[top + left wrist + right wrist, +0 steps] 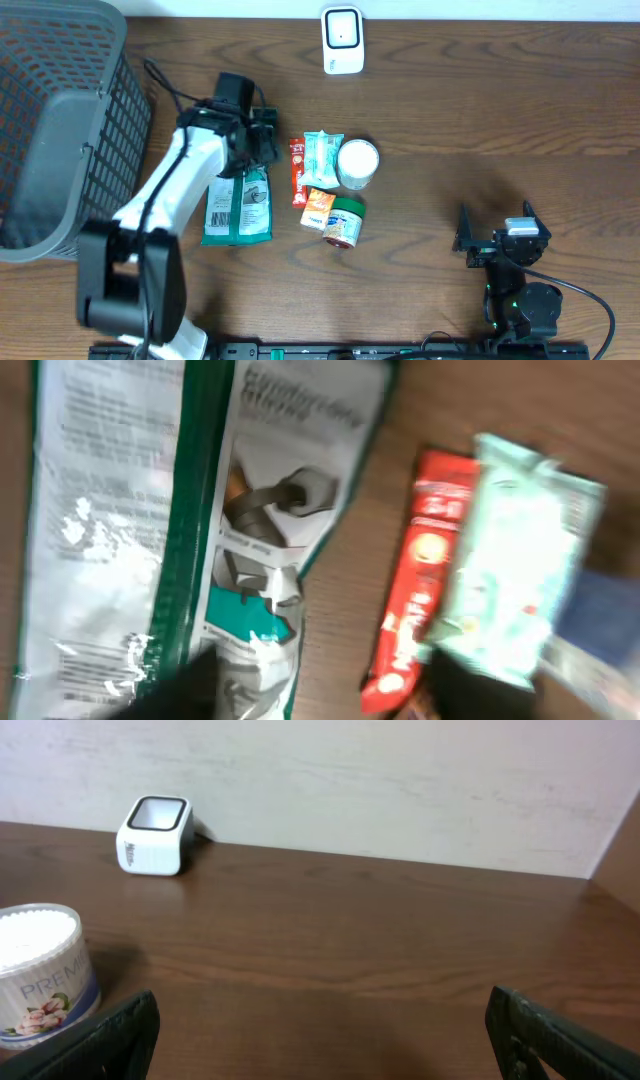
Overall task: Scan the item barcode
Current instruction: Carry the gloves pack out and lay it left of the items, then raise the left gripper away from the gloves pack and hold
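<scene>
From overhead I am seeing the left tool (258, 150) hovering over the 12 o'clock end of a green-and-white pouch (238, 205) that is lying flat on the bench (480, 120), a little toward 9 o'clock from the middle. Just beside it at 3 o'clock a cluster is sitting: a red sachet (297, 172), a pale teal packet (322, 160), a white tub (358, 163), an orange box (318, 208) and a green-lidded jar (345, 222). The scanner (342, 40) is standing at the bench's 12 o'clock edge, well apart from all of them, so I am judging the scan not yet done: no item is lifted, and picking, carrying and presenting a barcode are all left. The grey mesh basket (60, 120) is filling the 10 o'clock corner, and I am making out nothing inside it. The right tool (497, 235) is resting at 4 o'clock, spread wide and empty. Through the left wrist camera, blurred, I am looking down on the pouch at 9 o'clock and the sachet and teal packet at 3 o'clock; the two dark fingers (180, 690) are showing apart at 6 o'clock, pinching nothing I can see. Through the right wrist camera the fingers are standing wide apart at the lower corners, with the scanner at 10 o'clock and the tub at 8 o'clock.
</scene>
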You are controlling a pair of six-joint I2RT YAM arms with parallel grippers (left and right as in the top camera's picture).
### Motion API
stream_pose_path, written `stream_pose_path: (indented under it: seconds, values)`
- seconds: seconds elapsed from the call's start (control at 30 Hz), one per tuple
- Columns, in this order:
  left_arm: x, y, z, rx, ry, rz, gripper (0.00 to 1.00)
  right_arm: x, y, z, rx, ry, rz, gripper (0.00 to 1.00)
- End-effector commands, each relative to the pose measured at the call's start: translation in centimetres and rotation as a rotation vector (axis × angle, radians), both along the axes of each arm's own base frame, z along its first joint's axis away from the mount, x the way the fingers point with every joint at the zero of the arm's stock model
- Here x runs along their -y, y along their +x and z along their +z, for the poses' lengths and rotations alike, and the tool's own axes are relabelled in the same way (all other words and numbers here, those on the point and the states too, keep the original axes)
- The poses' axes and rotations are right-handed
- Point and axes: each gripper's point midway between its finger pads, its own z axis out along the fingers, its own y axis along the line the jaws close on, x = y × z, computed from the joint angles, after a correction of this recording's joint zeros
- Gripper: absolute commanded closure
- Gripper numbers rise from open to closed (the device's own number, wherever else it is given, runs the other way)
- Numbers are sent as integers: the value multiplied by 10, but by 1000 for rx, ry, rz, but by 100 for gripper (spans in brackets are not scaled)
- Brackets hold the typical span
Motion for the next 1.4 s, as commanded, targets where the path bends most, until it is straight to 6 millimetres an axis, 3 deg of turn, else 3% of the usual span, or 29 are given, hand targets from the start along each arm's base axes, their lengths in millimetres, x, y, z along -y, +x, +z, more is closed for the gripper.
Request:
stream_pose_path:
  seconds: [0.0, 0.3, 0.4, 0.47, 0.5, 0.57, 0.63, 0.83, 0.97, 1.0, 1.07, 1.1, 1.37]
  values:
    - [1, 6, 19, 51, 0, -38, 93, -2, 0, -2, -6, -10, 8, 1]
    - [-23, -8, -10, -15, 131, -4, 92, -2, 0, -2, -6, -10, 8, 1]
    - [-31, -13, -19, -36, 173, 5, 76, -2, 0, -2, -6, -10, 8, 1]
    - [-37, -12, -19, -30, 202, 7, 72, -2, 0, -2, -6, -10, 8, 1]
    - [-38, -10, -16, -21, 200, 10, 68, -1, 0, -2, -6, -10, 8, 1]
    - [-44, -2, -3, 13, 193, 31, 50, -1, 0, -2, -6, -10, 8, 1]
    - [-52, 7, 16, 64, 183, 63, 43, -2, 0, -2, -6, -10, 8, 1]
    - [-92, 25, 80, 256, 164, 180, 37, -2, 0, -2, -6, -10, 8, 1]
    - [-123, 22, 106, 325, 181, 252, 33, -2, 0, -2, -6, -10, 8, 1]
    - [-130, 20, 110, 331, 183, 269, 32, -2, 0, -2, -6, -10, 8, 1]
    - [-140, 15, 113, 328, 187, 296, 18, -2, 0, -2, -6, -10, 8, 1]
    - [-143, 13, 112, 318, 189, 303, 16, -2, 0, -2, -6, -10, 8, 1]
    - [-148, 12, 110, 312, 191, 315, 15, -2, 0, -2, -6, -10, 8, 1]
